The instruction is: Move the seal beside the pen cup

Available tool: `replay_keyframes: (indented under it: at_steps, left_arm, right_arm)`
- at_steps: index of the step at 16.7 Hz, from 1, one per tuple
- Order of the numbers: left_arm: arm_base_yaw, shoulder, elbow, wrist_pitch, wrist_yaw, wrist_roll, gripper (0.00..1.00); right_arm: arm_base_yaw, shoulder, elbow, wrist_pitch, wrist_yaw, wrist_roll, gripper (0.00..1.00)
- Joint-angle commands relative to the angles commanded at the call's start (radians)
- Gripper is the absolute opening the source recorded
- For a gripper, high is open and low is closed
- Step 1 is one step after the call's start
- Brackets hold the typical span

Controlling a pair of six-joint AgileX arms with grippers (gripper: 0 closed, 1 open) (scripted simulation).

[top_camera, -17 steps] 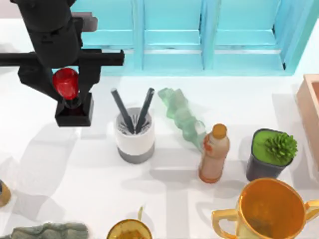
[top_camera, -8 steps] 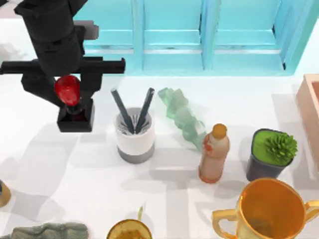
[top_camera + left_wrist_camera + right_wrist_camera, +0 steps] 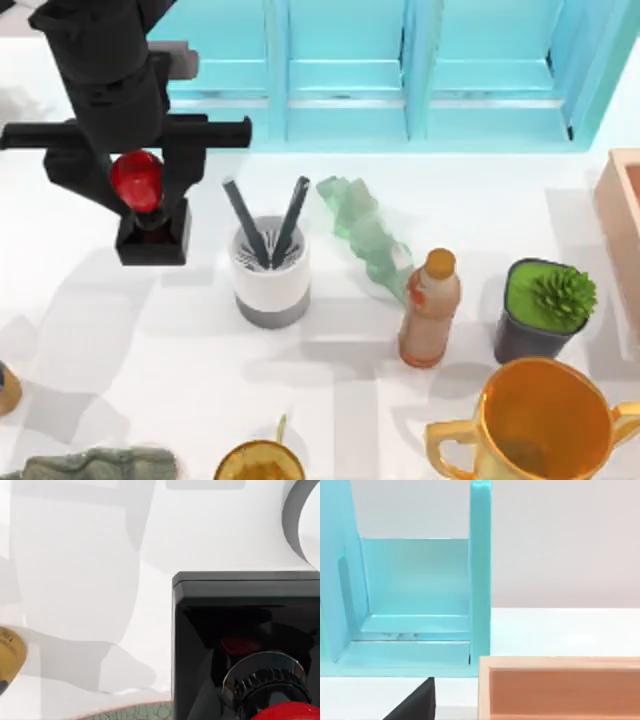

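Top view: my left gripper [image 3: 140,185] is clamped on the seal [image 3: 148,222], red knob over black block, in the upper left of the frame, just left of the pen cup [image 3: 270,270].

Left wrist view: the seal's black base [image 3: 240,630] looks down at the white table [image 3: 75,555].

Judgement: placing step; next, spread the fingers and lift away.

Right arm parked; I cannot tell its fingers.

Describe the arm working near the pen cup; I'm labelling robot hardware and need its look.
The left arm is matte black and blocky, a thick rounded body crossed by a long flat black bar. Its left gripper has two chunky black fingers. No cables or markings are visible.
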Motion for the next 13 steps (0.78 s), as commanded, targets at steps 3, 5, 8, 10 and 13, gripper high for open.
replay_keyframes:
  at_steps: [3,5,8,10,13]
  left_arm:
    - [0.0,0.0,0.0,0.0,0.0,0.0,0.68]
    - [0.0,0.0,0.0,0.0,0.0,0.0,0.83]
    - [0.0,0.0,0.0,0.0,0.0,0.0,1.0]
    - [0.0,0.0,0.0,0.0,0.0,0.0,1.0]
    - [0.0,0.0,0.0,0.0,0.0,0.0,1.0]
  right_arm:
    - [0.0,0.0,0.0,0.0,0.0,0.0,1.0]
    - [0.0,0.0,0.0,0.0,0.0,0.0,1.0]
    - [0.0,0.0,0.0,0.0,0.0,0.0,1.0]
    - [0.0,0.0,0.0,0.0,0.0,0.0,1.0]
    - [0.0,0.0,0.0,0.0,0.0,0.0,1.0]
